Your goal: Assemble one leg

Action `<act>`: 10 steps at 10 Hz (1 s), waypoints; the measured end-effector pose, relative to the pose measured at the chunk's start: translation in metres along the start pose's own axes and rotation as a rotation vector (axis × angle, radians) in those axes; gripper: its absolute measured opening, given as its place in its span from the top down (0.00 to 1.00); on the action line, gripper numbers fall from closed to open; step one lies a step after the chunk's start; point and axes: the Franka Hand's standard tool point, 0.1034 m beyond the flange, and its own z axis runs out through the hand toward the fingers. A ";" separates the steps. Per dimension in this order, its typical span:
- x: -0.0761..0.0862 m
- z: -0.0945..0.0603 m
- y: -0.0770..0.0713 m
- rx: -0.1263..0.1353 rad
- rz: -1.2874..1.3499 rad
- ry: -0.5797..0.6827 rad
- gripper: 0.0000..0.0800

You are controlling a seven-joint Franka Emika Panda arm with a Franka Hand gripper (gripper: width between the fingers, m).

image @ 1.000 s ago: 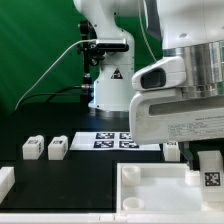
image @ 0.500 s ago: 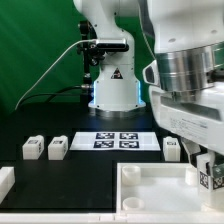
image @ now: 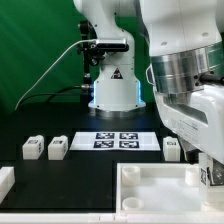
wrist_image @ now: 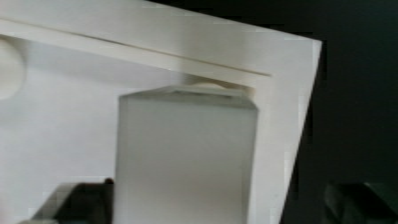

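My gripper is at the exterior view's right, opening around a small white leg. The leg stands upright at the far right corner of the large white panel. In the wrist view the leg fills the middle between my dark fingers, its far end against the panel's raised rim corner. Three more legs stand on the black table: two at the left and one just behind the panel.
The marker board lies flat in the middle of the table before the arm's base. Another white part sits at the left edge.
The wrist has turned over the panel's corner, and the leg's tag has swung partly out of sight. The leg stays at the same corner.
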 end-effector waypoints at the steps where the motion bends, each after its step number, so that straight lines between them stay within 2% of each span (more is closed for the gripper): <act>1: -0.008 0.001 -0.002 0.000 -0.159 0.008 0.22; 3: -0.022 0.001 -0.005 -0.011 -0.557 0.026 0.19; 6: -0.015 0.003 -0.003 -0.018 -0.776 0.025 0.19; 7: -0.007 0.004 0.002 -0.062 -1.039 0.038 0.19; 8: -0.006 0.003 0.001 -0.094 -1.175 0.053 0.19; 9: -0.006 0.003 0.000 -0.086 -1.161 0.055 0.19; 10: -0.007 0.003 0.000 -0.083 -1.130 0.054 0.34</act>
